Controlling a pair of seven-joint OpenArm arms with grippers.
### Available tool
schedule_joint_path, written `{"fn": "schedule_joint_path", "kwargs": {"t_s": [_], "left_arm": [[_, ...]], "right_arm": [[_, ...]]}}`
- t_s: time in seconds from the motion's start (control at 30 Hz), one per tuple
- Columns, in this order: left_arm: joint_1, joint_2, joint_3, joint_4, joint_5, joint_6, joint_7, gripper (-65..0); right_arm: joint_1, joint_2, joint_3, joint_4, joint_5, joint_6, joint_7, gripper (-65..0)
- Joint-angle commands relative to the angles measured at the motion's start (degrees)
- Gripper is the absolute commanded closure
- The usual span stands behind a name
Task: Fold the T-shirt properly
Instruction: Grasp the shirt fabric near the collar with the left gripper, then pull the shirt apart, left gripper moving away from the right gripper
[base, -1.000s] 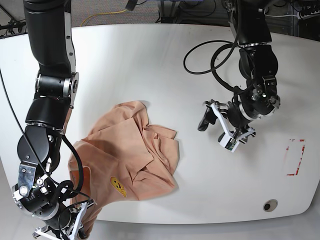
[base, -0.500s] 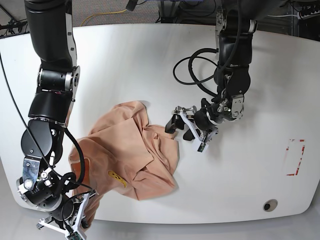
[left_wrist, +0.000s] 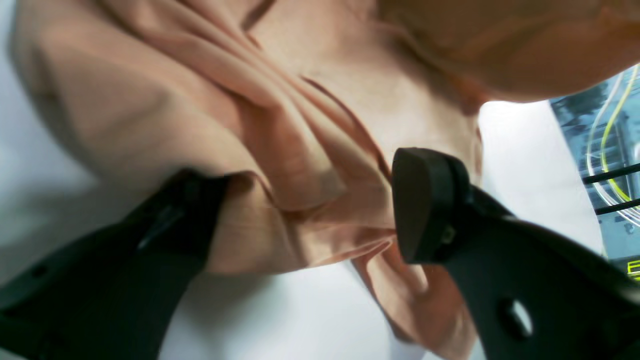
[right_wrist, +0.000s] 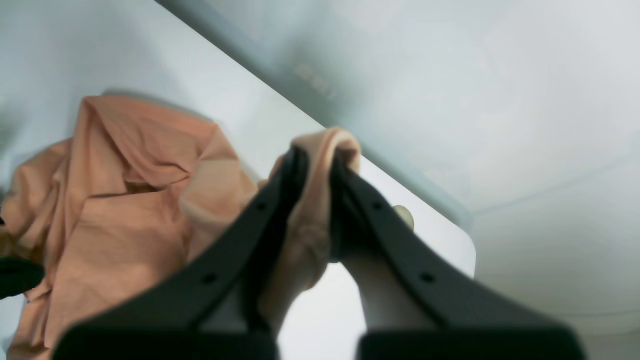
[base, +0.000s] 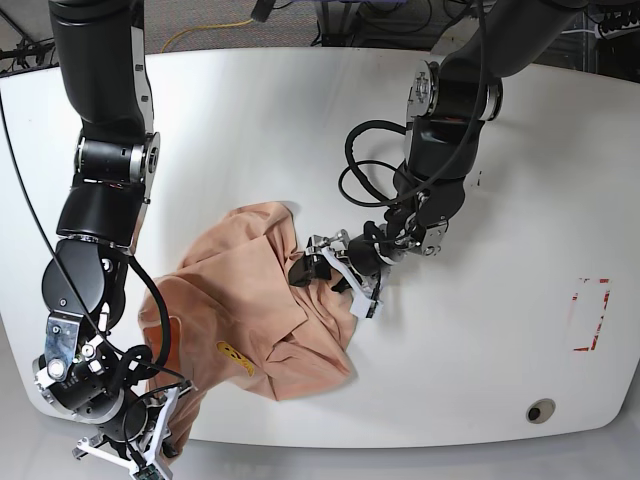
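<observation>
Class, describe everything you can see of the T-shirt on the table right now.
The T-shirt is peach-pink soft cloth, crumpled and loosely bunched on the white table, with a small yellow emblem near its front edge. The right gripper is shut on a fold at the table's near edge; the left gripper stands open astride a rumpled edge on the opposite side.

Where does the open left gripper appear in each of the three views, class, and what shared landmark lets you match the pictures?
Base view: left gripper at centre, jaws open at the right edge of the T-shirt.
Left wrist view: the left gripper fills the lower frame, jaws either side of a fabric fold.
Right wrist view: only a dark tip at the left edge, probably it.
Shared landmark: the peach T-shirt on the white table.
</observation>
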Motion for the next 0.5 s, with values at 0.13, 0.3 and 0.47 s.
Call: {"fn": "schedule_joint_path", "kwargs": {"t_s": [0.13,0.3,0.47], "left_arm": [[-1.0,0.2,0.0,-1.9,0.6,5.0,-2.3,-6.7],[-0.7,0.0,-0.3,-1.6,0.1,8.7,-2.7,0.0],[1.0,-3.0,-2.4,7.2,0.1,8.7,-0.7,0.0]], "right_arm": [[1.7,0.4,1.2,0.8,0.2,-0.3,1.5,0.0],[1.4,0.4,4.4,0.3,0.2,-0.3,1.5,0.0],[1.7,0.8,5.2,-2.3,0.1,-0.3,1.5,0.0]]}}
